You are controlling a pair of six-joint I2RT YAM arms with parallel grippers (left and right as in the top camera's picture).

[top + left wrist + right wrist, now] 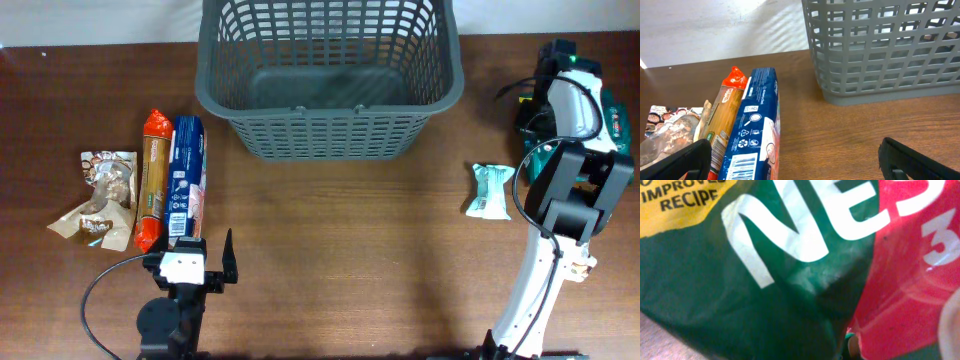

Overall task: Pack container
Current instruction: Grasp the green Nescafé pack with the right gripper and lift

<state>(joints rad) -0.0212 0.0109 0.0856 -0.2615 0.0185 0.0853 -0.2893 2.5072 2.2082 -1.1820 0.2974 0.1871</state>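
Observation:
The dark grey lattice container point(215, 95) stands at the table's far middle; its wall fills the upper right of the left wrist view point(880, 65). My left gripper point(207, 262) is open and empty at the near left, just in front of a blue packet point(188, 170) and an orange packet point(152, 175). Its fingers point(797, 165) straddle the blue packet's point(756, 130) near end and bare wood. My right gripper point(545, 90) points down at a green and red packet point(525, 115) at the far right. That packet point(765, 280) fills the right wrist view and the fingers do not show.
One clear brown snack packet lies left of the orange packet point(725, 115) and shows in the left wrist view point(670, 125). A small teal packet point(489, 190) lies right of centre, beside the right arm. Bare wood lies between the container and the near edge.

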